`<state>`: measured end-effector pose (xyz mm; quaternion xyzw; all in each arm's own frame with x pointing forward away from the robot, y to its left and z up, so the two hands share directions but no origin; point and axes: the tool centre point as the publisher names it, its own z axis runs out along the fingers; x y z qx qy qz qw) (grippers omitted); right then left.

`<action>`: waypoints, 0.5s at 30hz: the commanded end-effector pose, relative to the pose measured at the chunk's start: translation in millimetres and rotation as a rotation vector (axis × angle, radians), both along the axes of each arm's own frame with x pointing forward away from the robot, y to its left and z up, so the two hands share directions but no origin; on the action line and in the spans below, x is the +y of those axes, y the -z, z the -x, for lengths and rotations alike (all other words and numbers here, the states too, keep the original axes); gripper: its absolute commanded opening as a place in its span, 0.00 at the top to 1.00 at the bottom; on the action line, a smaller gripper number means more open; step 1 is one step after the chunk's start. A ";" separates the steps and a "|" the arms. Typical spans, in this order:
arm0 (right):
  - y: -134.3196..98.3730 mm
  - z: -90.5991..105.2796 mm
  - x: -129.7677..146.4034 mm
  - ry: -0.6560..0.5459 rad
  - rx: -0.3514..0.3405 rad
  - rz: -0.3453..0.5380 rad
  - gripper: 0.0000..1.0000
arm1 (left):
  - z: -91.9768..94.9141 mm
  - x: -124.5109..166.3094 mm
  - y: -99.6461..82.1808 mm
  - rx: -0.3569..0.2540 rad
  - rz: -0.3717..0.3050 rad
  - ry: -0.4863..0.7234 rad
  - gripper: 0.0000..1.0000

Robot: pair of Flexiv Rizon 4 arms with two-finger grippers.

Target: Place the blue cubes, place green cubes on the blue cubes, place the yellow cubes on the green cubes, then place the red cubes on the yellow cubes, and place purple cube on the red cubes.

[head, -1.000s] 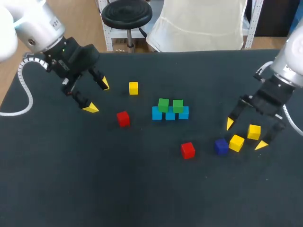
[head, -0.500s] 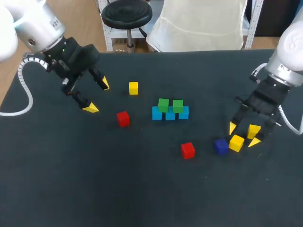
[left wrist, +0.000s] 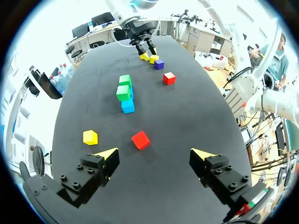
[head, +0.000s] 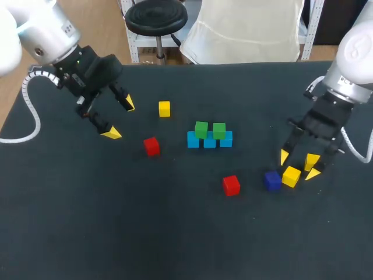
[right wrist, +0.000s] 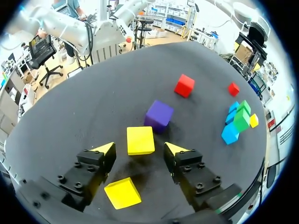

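Three blue cubes point(head: 210, 142) sit in a row mid-table with two green cubes point(head: 201, 129) on top. Loose on the table are a yellow cube point(head: 164, 108), two red cubes point(head: 151, 146) point(head: 231, 185) and a purple cube point(head: 271, 181). My right gripper point(head: 298, 165) hangs low at the right, open. A yellow cube point(right wrist: 140, 139) lies just between its tips, a small gap on each side. A second yellow cube point(right wrist: 122, 192) lies under it, nearer the wrist. My left gripper point(head: 119, 119) stands wide open at the far left, holding nothing, with a red cube point(left wrist: 140, 140) ahead of it.
The purple cube point(right wrist: 159, 115) nearly touches the yellow cube between my right fingers, on its far side. The table's right edge is close behind the right arm. The dark tabletop point(head: 145, 233) is bare along the front.
My right gripper's fingers have narrowed from wide open and shifted slightly over the two yellow cubes. The cubes and the left arm have not moved.
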<state>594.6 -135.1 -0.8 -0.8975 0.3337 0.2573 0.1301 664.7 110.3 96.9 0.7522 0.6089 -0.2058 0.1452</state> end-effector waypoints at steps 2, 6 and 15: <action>-2.1 5.0 0.7 0.002 -0.005 0.006 0.36 | -0.3 0.7 0.5 -0.001 0.001 0.002 0.00; -0.6 6.3 1.3 -0.001 0.002 0.014 0.49 | -0.3 0.7 0.5 -0.001 0.001 0.002 0.00; 0.7 6.5 2.7 -0.008 0.010 0.021 0.75 | -0.3 0.7 0.5 -0.001 0.001 0.002 0.00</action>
